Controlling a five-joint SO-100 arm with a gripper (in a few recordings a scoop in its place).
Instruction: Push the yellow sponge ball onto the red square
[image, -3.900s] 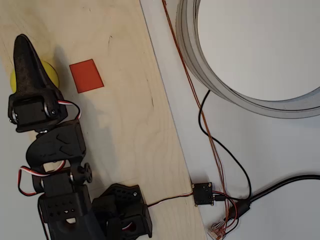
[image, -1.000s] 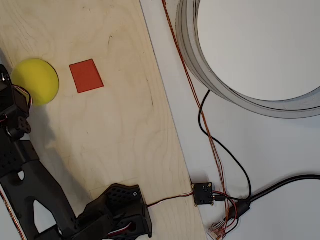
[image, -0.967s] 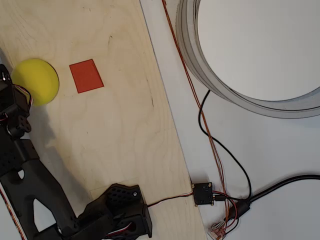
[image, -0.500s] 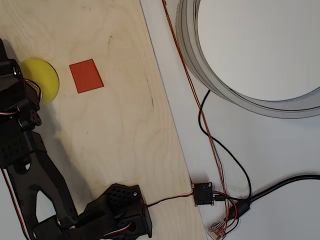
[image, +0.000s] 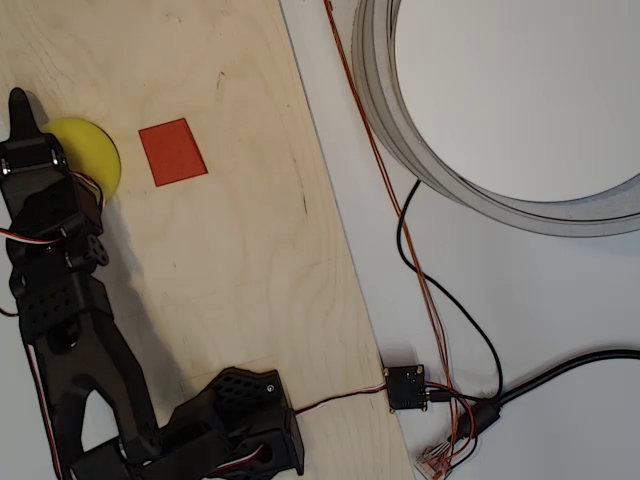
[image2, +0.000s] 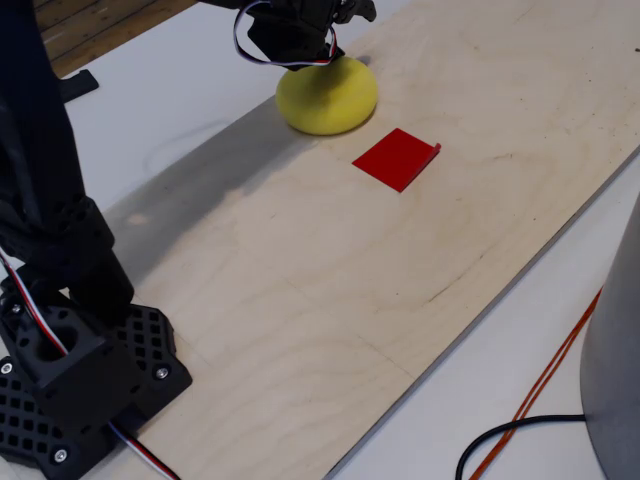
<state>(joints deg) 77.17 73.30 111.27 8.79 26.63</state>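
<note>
bare plywood board (image: 230, 250) lies open between yellow sponge ball (image: 92, 152) and red square (image: 172, 151).

Black two-finger gripper (image: 20, 112) hides left part of round bright yellow foam ball (image: 95, 155) in overhead view. Above ball in fixed view, gripper cut by top edge; jaw state unreadable, perhaps part open.

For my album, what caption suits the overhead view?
Black robot arm beside a yellow ball, red square waiting nearby.
</note>
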